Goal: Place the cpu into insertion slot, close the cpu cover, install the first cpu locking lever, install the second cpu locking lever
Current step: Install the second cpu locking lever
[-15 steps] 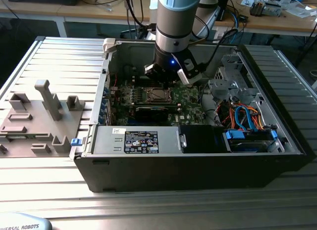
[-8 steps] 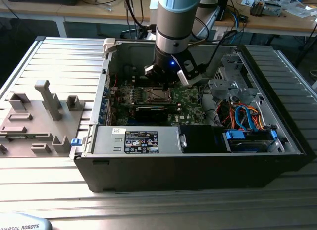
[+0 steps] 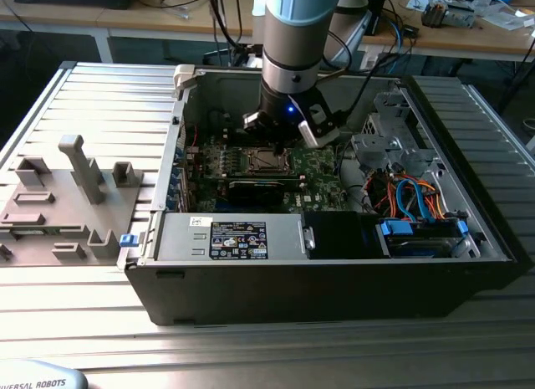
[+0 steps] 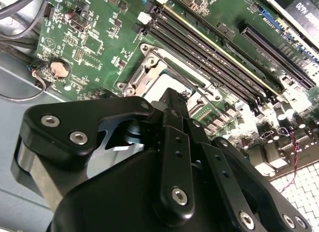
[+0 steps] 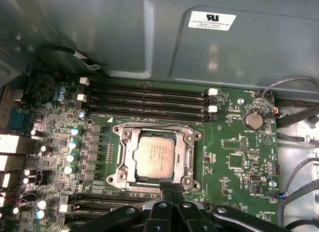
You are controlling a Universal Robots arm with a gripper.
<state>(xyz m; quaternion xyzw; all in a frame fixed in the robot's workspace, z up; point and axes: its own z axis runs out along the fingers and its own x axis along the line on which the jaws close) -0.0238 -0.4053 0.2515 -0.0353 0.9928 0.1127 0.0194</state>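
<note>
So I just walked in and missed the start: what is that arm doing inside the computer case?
The robot arm is reaching down into the open computer case, over the green motherboard. The cpu already sits in the insertion slot, its silver top showing through the window of the metal cpu cover, which lies flat around it. The claw hovers at the edge of the slot, holding nothing that can be seen.

Arm (image 3: 292,38) above insertion slot (image 3: 269,161)
</note>
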